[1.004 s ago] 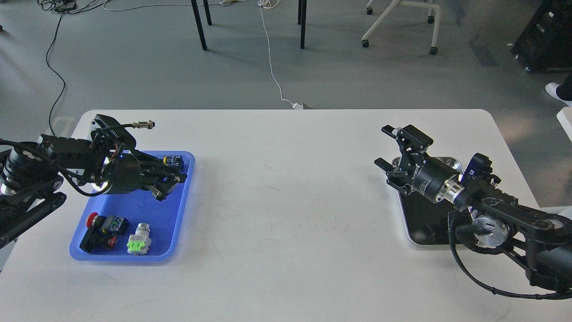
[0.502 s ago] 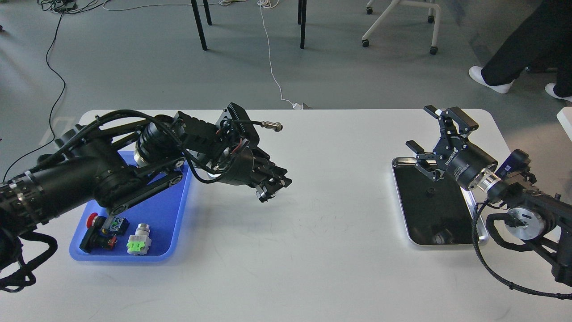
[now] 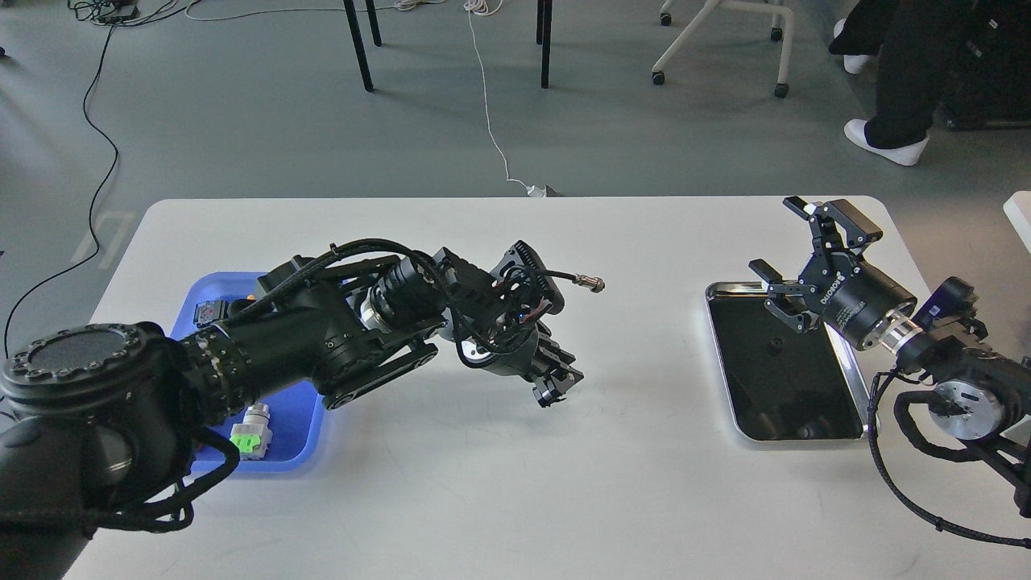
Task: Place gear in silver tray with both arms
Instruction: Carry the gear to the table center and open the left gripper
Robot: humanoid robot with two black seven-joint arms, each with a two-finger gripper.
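Observation:
The silver tray lies at the right of the white table, its dark mirror-like inside facing up. A small dark gear-like piece lies on its inside. My right gripper is open and empty, hovering above the tray's far right corner. My left arm reaches across from the left. My left gripper hangs low over the table's middle, pointing down and to the right. Its dark fingers sit close together, and I cannot tell whether they hold anything.
A blue plastic tray at the left is mostly hidden by my left arm; a green and white push button shows in it. A person's legs and a wheeled chair stand beyond the table's far right corner.
My left arm has swung from the blue tray rightward to the table's middle. My right gripper has risen a little and moved back and right, staying open. A person walked in at top right.

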